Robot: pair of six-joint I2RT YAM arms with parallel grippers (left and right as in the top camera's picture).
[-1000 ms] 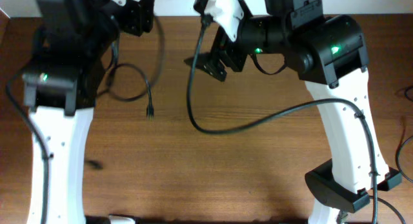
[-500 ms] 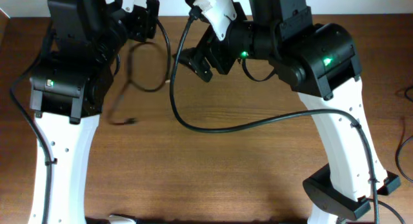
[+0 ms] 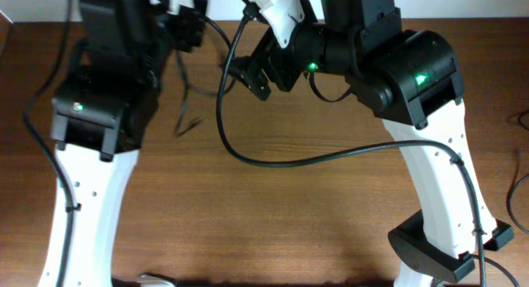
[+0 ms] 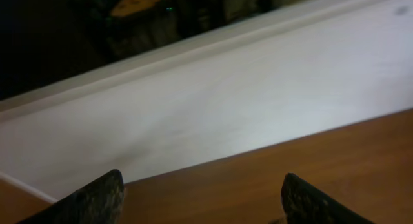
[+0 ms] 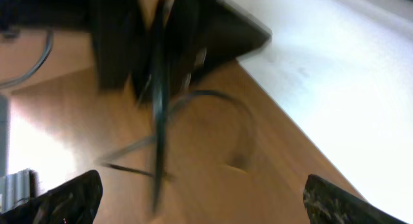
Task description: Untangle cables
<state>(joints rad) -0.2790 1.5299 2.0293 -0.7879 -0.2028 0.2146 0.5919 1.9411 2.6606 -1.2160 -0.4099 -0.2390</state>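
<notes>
A thin black cable (image 3: 183, 95) trails in a blur from under my left gripper (image 3: 188, 24) down to loose ends near the table's middle left. I cannot tell what it hangs from. In the left wrist view my left gripper (image 4: 203, 199) is wide open with only brown table between its fingertips (image 4: 97, 198). My right gripper (image 3: 249, 77) is just right of the cable, open and empty. In the right wrist view the cable (image 5: 158, 124) runs blurred ahead of my right gripper (image 5: 206, 201), with a loop (image 5: 222, 98) beside it.
A thick black arm cable (image 3: 273, 159) sweeps from the right arm across the table's middle. A white wall (image 4: 213, 101) borders the far table edge. The white arm bases (image 3: 83, 204) stand front left and front right (image 3: 442, 196).
The thin cable hanging by the left gripper has swung right with it. The left arm has shifted right; the right gripper has moved a little left.
</notes>
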